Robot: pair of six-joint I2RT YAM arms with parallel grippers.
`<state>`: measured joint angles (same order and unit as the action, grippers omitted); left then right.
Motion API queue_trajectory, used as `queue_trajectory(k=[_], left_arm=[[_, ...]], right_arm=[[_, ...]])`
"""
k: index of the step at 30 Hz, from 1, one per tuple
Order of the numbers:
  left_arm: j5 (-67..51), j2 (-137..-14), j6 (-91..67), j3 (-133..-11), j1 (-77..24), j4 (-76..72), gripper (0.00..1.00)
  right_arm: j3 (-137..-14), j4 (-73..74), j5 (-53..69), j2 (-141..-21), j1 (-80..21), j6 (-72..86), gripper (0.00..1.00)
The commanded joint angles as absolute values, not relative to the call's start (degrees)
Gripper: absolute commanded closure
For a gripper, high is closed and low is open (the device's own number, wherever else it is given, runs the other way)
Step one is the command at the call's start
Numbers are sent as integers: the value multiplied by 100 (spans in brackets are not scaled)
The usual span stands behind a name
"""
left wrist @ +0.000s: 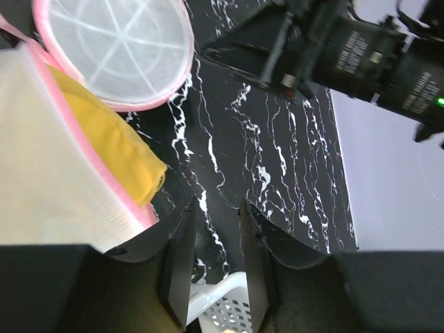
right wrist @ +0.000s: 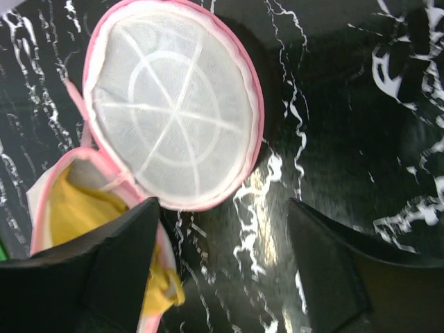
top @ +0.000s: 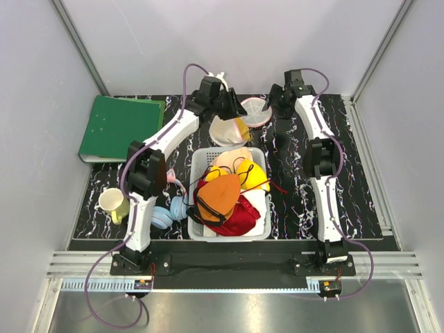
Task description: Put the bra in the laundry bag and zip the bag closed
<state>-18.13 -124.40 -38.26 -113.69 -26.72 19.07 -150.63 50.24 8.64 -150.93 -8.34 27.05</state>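
Observation:
The laundry bag (top: 227,132) is a white mesh pouch with a pink zipper rim, lying behind the basket with its round lid (top: 257,111) flipped open to the right. The yellow bra (left wrist: 111,132) sits inside, and a fold (right wrist: 163,291) pokes out past the rim. My left gripper (top: 234,105) hovers over the bag's far side. In its wrist view the left gripper (left wrist: 216,215) is open by a narrow gap, with tabletop and part of the basket between the fingers. My right gripper (right wrist: 225,208) is wide open just beside the lid (right wrist: 173,104), touching nothing.
A white plastic basket (top: 263,208) of orange, red and yellow garments stands at the centre front, just near the bag. A green folder (top: 118,127) lies back left. A pale mug (top: 111,202) and blue headphones (top: 166,211) sit left of the basket.

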Motion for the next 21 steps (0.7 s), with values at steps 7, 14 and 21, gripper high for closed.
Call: queue_trajectory(k=[7, 14, 21], left_arm=[[-1407, -12744, -4209, -11848, -2681, 1538, 73], [-1319, -12753, -4834, -11734, -2742, 1529, 76], [-1186, -12446, -4983, -11505, -2777, 1556, 75]], right_arm=[[-15161, 4280, 800, -15574, -879, 2698, 33], [-15169, 4298, 1019, -15741, -800, 3383, 42], [-15328, 4438, 1169, -15908, -730, 3797, 53]])
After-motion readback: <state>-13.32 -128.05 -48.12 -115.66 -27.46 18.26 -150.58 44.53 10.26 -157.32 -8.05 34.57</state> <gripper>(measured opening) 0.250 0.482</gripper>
